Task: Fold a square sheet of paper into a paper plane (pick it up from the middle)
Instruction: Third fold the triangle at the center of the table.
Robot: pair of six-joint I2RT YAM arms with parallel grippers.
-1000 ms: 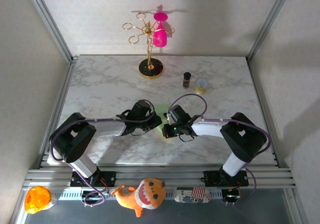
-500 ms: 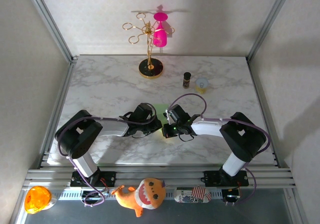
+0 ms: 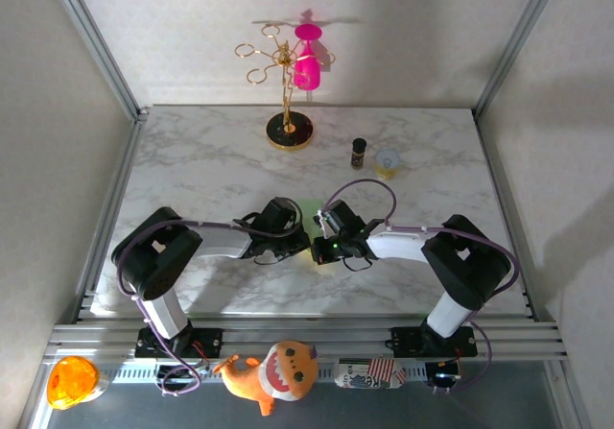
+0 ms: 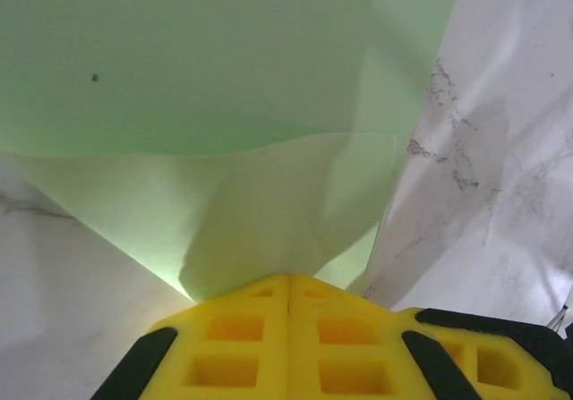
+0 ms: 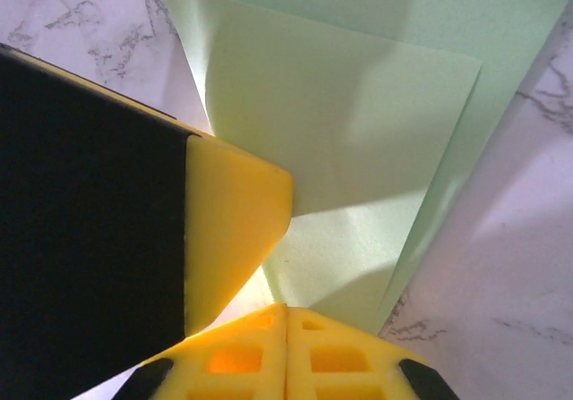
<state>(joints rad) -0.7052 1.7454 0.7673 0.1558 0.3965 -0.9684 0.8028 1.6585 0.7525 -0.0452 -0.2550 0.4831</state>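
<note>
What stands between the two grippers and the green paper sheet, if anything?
Nothing visible does. The left gripper and the right gripper are each shut on the paper sheet itself, facing each other across it. The dark bottle and the small cup stand apart, further back.

Square sheet of paper (image 4: 206, 69) was pale green, unmarked. Surface (image 3: 201, 160) was white marble, grey-veined. Left pincer pads (image 4: 233, 337) were yellow.
</note>
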